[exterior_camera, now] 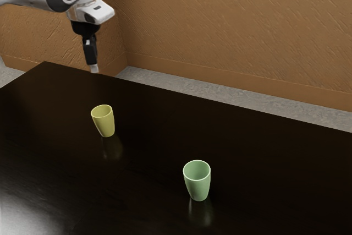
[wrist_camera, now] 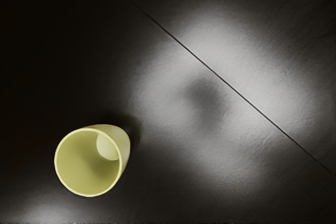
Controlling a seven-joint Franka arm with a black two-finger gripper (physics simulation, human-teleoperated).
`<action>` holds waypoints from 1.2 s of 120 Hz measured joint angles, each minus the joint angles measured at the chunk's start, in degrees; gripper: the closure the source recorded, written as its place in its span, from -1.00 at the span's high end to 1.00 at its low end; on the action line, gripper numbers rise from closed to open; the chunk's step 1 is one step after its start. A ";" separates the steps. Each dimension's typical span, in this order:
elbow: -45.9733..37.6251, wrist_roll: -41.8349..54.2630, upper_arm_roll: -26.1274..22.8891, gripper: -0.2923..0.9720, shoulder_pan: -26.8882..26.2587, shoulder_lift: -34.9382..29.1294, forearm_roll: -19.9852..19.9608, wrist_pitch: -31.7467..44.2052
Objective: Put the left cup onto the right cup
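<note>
One green cup (exterior_camera: 197, 180) stands upright on the dark table (exterior_camera: 264, 158), toward the exterior view's right. One yellow cup (exterior_camera: 103, 120) stands upright well apart from it, toward the exterior view's left. Cup count: two. One pincer (exterior_camera: 94, 69) hangs above the table's far edge, well above and behind the yellow cup. It holds and touches nothing; its opening cannot be determined. The wrist view looks down into the yellow cup (wrist_camera: 84, 167), which is empty.
</note>
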 joint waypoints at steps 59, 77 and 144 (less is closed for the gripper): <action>-9.20 1.38 0.28 0.54 1.39 1.86 0.07 5.76; -10.15 1.81 0.29 0.54 2.12 4.14 0.30 8.00; -10.67 3.72 0.20 0.54 5.23 12.64 2.18 14.54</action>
